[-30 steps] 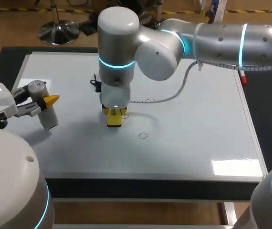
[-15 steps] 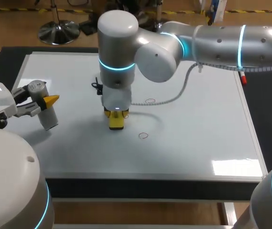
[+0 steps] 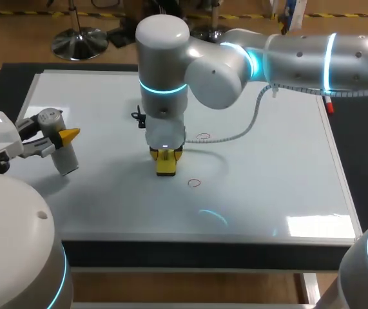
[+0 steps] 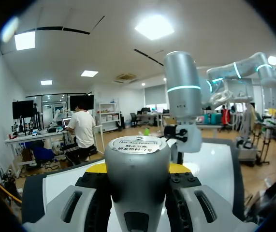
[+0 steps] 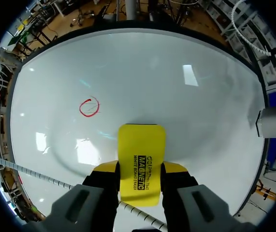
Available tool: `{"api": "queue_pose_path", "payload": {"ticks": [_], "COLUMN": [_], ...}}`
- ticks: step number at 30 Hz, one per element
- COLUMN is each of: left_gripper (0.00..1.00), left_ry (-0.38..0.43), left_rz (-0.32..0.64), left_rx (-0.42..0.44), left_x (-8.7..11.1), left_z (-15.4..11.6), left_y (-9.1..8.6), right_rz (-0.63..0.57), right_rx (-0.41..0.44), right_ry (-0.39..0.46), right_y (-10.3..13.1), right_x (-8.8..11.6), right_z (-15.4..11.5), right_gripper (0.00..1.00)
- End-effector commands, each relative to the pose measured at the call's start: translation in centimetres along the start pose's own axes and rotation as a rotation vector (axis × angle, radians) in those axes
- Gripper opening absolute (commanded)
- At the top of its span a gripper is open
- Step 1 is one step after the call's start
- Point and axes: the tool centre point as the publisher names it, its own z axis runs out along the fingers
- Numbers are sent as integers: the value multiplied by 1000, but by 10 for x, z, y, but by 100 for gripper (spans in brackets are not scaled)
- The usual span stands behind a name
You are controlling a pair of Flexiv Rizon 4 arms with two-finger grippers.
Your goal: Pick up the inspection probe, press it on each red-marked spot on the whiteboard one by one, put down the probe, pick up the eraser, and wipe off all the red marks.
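- Head view: right hand (image 3: pixel 165 156) grasps the yellow block eraser (image 3: pixel 165 167) on the glossy whiteboard (image 3: pixel 267 180), near a red ring (image 3: pixel 194 183); left hand (image 3: pixel 60 137) clenches the grey cylindrical probe (image 3: pixel 66 159).
- Left wrist view: the probe's round cap stands between the fingers.
- Right wrist view: the round-cornered eraser is apart from the ring.

Bright yellow eraser (image 5: pixel 141 162), black print down its face! It matches the yellow tips of the right gripper (image 5: pixel 141 170), whose fingers (image 5: pixel 104 169) run black, then grey. Whiteboard (image 3: pixel 267 167) is glossy white, with thin red rings (image 3: pixel 194 183) drawn on it. Probe (image 4: pixel 138 169) is silver-grey with a white label on top. Right arm (image 3: pixel 300 58) is silver-white, banded in glowing cyan. Surface (image 3: pixel 364 174) is black.
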Motion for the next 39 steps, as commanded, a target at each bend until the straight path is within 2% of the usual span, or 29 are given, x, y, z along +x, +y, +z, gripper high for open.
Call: {"api": "queue_pose_path", "payload": {"ticks": [1, 8, 14, 18, 23, 30, 39], "left_gripper": [0, 0, 0, 0, 0, 0, 0], "left_ry": [-3, -3, -3, -3, -3, -3, -3], "left_rz": [1, 1, 1, 1, 1, 1, 1], "left_rx": [3, 3, 3, 3, 3, 3, 3], "left_x": [0, 0, 0, 0, 0, 0, 0], "left_z": [0, 0, 0, 0, 0, 0, 0], "left_y": [0, 0, 0, 0, 0, 0, 0], "right_rz": [14, 54, 74, 84, 126, 253, 510], "right_rx": [4, 6, 14, 31, 42, 53, 76], "right_ry": [-1, 6, 1, 8, -7, -30, -32], "right_y": [-3, -6, -8, -11, -20, -31, -40], "right_x": [18, 39, 45, 51, 69, 112, 196], "right_z": [3, 3, -3, -15, -35, -58, -70], "right_gripper": [0, 0, 0, 0, 0, 0, 0]}}
